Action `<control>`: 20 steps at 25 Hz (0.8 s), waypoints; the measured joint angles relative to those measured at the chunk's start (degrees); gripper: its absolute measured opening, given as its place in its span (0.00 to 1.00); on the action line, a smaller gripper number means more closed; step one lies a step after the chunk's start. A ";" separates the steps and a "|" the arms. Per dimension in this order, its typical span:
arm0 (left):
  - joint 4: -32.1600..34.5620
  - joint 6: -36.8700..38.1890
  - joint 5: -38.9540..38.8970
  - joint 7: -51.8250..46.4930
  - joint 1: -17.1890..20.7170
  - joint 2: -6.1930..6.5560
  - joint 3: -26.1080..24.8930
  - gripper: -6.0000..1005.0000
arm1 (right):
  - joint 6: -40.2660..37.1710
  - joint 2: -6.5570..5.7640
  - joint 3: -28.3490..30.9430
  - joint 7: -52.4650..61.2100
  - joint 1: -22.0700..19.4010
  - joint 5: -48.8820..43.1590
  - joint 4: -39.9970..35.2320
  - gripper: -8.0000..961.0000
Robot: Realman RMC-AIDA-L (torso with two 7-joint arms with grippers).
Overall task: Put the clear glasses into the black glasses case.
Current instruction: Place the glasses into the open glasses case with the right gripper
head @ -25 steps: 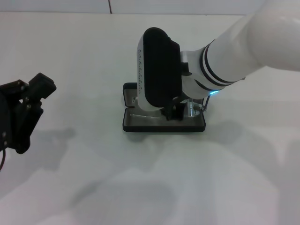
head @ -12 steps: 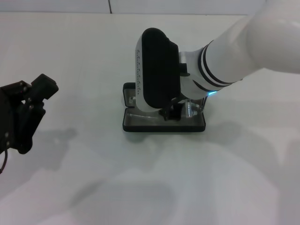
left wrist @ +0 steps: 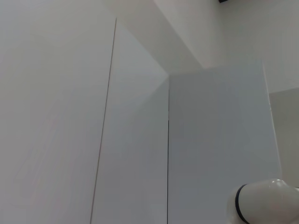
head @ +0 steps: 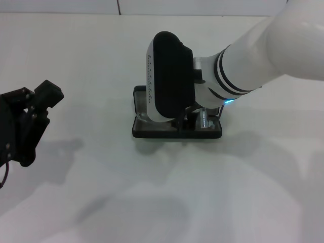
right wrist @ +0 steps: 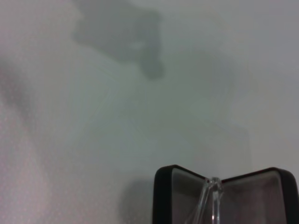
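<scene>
The right end effector [head: 186, 123] reaches down into the open black glasses case [head: 152, 132] in the middle of the white counter [head: 101, 61], its fingers mostly hidden in the head view behind the bulky white-and-black wrist housing, so I cannot tell whether they are spread or pinching. The clear glasses [right wrist: 211, 200] sit at the case: the right wrist view shows a thin transparent arm rising in front of the grey lining, and the head view shows only a faint glint of plastic beside the fingers, so whether the glasses lie fully settled in the tray cannot be told. The step in hand looks like the lowering and placing of the glasses into the tray. To do it well, the end effector should come down gently until the lens rests flat on the lining, keep the thin arms inside the rim, and then let go without dragging the light case across the smooth counter. The case is a rounded-corner rectangular box, matte black outside and soft grey within, opened flat on its hinge; the glasses are glossy, see-through and slender, likely slippery and easy to flex. The left end effector [head: 30, 114] hovers idle well off to the left, black and angular, its fingers' state unclear.
</scene>
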 joint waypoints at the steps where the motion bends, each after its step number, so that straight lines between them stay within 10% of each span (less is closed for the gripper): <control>1: 0.00 0.00 0.02 0.00 0.00 0.00 0.00 0.05 | 0.01 0.00 0.00 0.00 -0.02 -0.01 -0.04 0.22; 20: 0.26 0.02 0.08 0.00 0.09 -0.09 0.00 0.05 | -4.16 0.00 0.16 -0.02 -8.14 -0.62 -11.25 0.23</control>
